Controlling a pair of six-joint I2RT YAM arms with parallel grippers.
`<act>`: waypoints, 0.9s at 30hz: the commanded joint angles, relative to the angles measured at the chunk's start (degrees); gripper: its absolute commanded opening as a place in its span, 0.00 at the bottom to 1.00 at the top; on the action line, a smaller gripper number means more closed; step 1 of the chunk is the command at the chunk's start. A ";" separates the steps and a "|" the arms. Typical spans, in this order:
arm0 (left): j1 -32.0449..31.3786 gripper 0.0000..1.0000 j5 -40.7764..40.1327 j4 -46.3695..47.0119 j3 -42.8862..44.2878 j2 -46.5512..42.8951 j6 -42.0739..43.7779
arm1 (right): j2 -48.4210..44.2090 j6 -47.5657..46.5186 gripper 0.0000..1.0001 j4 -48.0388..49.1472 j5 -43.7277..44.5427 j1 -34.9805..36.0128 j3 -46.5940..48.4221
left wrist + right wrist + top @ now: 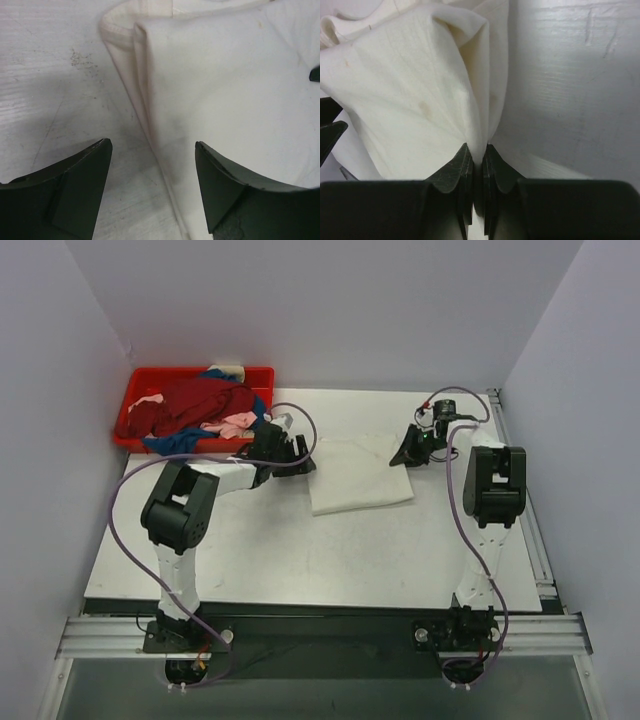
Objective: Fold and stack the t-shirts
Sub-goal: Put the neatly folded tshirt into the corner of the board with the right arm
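**Right jaws pinch the cream shirt; left jaws stand open at its edge**

The right jaws are pressed almost together on a fold of the cream-white t-shirt (410, 90), and the cloth rises out of the pinch in a bunched peak. The left jaws stand wide apart with nothing held. The shirt's left edge runs beneath the gap between them, with a stitched hem at its far corner, so 1 side hangs over bare surface (300, 560) and the other over cloth.

From above, the shirt lies as a folded rectangle at the far middle of the surface. The left arm (180, 510) reaches to its left side and the right arm (490, 485) to its far right corner.

Well apart, at the far left corner, a red tray (165, 372) holds more shirts in a heap. The dark red t-shirt (195, 400) is on top, the blue t-shirt (175, 443) is at the near rim, and the pale pink t-shirt (238, 423) is toward the right.
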 commanded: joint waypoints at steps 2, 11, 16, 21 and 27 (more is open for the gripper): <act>0.08 0.78 -1.08 -0.84 -1.38 -6.42 1.65 | -0.39 -0.75 0.00 -3.98 6.33 -1.92 5.10; 0.16 0.79 -1.78 -1.28 -3.84 -11.70 2.44 | 4.98 -1.11 0.00 -11.00 12.74 -8.07 16.42; 0.16 0.80 -2.13 -2.07 -4.89 -13.64 3.32 | 6.83 -3.91 0.00 -15.14 16.70 -11.15 20.66; 0.25 0.80 -2.57 -2.08 -5.77 -15.31 3.50 | 5.60 -5.59 0.00 -16.46 22.94 -15.53 19.61; 0.25 0.80 -2.48 -2.08 -6.39 -15.66 3.58 | 4.98 -4.98 0.00 -16.37 28.55 -18.10 21.89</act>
